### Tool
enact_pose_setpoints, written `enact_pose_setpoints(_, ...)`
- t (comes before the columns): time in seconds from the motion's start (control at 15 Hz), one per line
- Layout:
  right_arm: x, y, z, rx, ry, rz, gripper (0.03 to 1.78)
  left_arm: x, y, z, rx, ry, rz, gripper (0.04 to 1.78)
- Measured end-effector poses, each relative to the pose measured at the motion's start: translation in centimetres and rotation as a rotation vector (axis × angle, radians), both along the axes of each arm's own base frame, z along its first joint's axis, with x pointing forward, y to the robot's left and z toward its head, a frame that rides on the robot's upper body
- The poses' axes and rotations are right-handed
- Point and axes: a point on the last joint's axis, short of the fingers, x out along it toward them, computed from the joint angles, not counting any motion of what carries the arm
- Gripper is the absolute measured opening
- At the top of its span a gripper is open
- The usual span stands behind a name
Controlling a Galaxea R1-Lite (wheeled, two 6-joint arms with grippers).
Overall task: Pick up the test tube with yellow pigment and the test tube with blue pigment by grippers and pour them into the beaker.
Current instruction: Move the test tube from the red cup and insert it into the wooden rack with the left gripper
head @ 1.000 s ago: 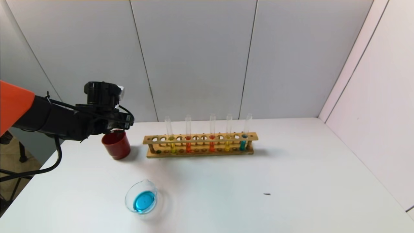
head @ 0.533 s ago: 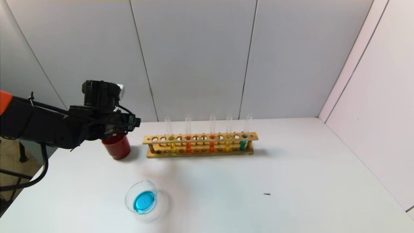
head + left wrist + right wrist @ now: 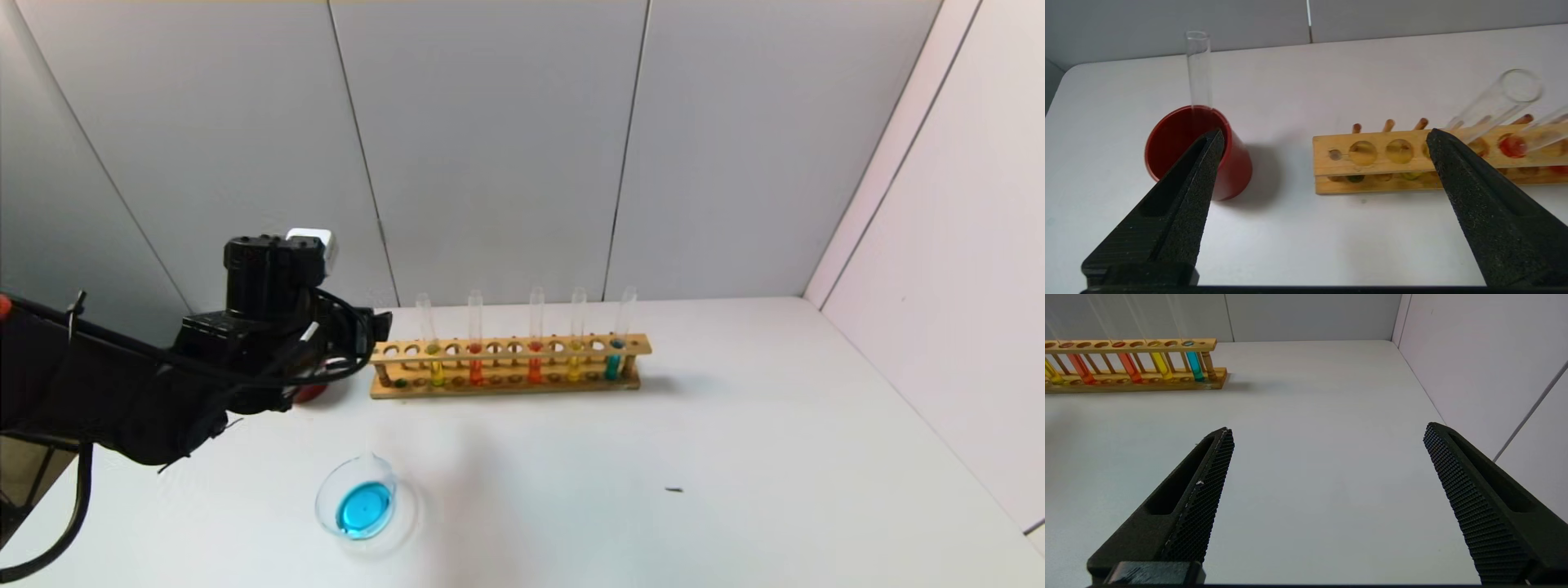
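Note:
The pale lemon-yellow tube [image 3: 436, 369] stands third hole from the left in the wooden rack [image 3: 506, 349]. It also shows in the left wrist view [image 3: 1492, 107], partly behind one finger. A tube holding bright cyan-blue liquid stands at the rack's right end. An empty clear tube [image 3: 1198, 69] stands in the red cup [image 3: 1231, 163]. The beaker [image 3: 359, 502] near the table's front holds cyan-blue liquid. My left gripper [image 3: 377, 327] is open and empty, in front of the rack's left end [image 3: 1326, 134], one finger over the cup. My right gripper [image 3: 1327, 430] is open and empty above bare table.
The rack also holds an orange tube [image 3: 476, 369], a red-orange tube [image 3: 535, 369] and a golden-yellow tube [image 3: 574, 367]. The red cup [image 3: 312, 394] is mostly hidden behind my left arm. Walls stand behind and at the right.
My left gripper has moved right, from above the red cup to the rack's left end. It now hides most of the cup. Nothing else has moved.

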Motion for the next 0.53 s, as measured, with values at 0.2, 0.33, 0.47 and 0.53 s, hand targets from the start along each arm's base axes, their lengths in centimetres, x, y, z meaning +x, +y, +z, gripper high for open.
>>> enact_pose_setpoints(0.2, 0.0, 0.0, 0.0, 0.0, 0.0, 0.0, 1.7, -0.6, -1.8, -0.8, -0.002, -0.022, -0.035, 1.74)
enact_pose_setpoints(0.33, 0.0, 0.0, 0.0, 0.0, 0.0, 0.0, 1.7, -0.5, -3.0, -1.5, 0.002, -0.024, -0.055, 1.74)
enact_pose_setpoints(0.47, 0.0, 0.0, 0.0, 0.0, 0.0, 0.0, 1.7, -0.2, -4.3, -2.0, -0.001, -0.059, -0.059, 1.74)
enact_pose_setpoints(0.53, 0.0, 0.0, 0.0, 0.0, 0.0, 0.0, 1.7, 0.0, -4.8, -2.2, -0.004, -0.072, -0.06, 1.74)
